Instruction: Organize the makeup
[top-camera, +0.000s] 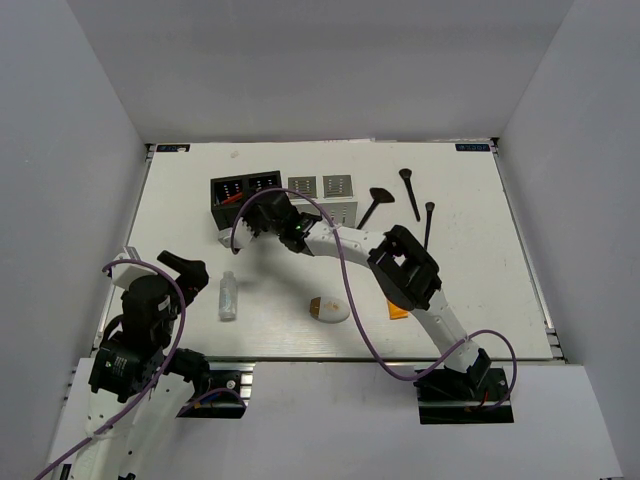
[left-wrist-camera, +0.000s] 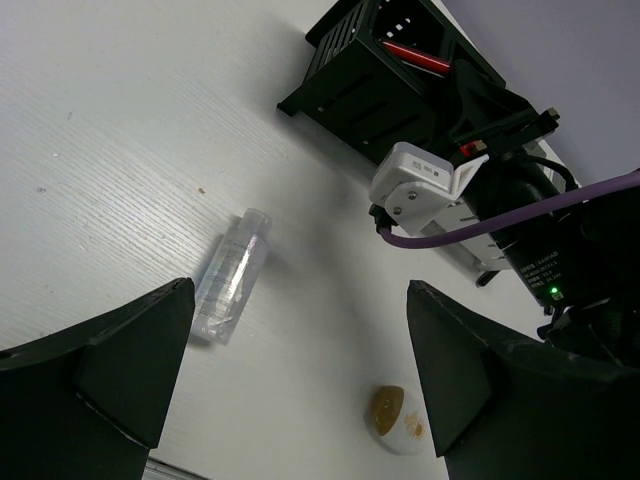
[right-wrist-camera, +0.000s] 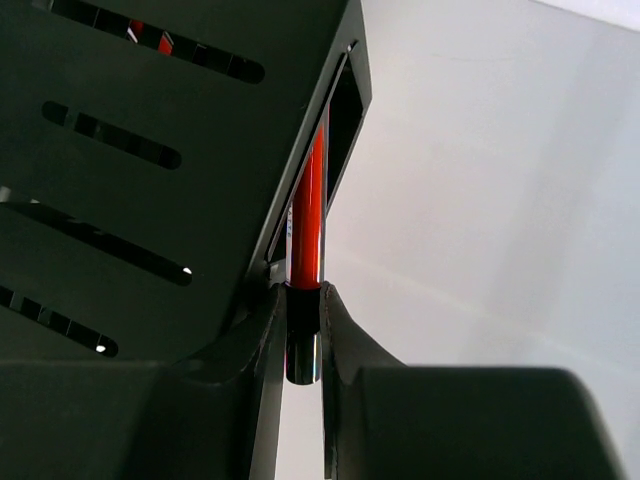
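The right tool (right-wrist-camera: 303, 310) pinches the thin red-black lip stick (right-wrist-camera: 308, 215) by its black end; the left tool (left-wrist-camera: 300, 300) hangs released. The stick seems light, stiff and slippery.

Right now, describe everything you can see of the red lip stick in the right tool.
The red lip stick is a thin, glossy, plastic-looking tube: red barrel, black collar, shiny metallic end. The right tool is shut on its black collar, one finger on each side. It runs straight from the tool into a narrow opening at the edge of the black organizer box, its far tip hidden inside.
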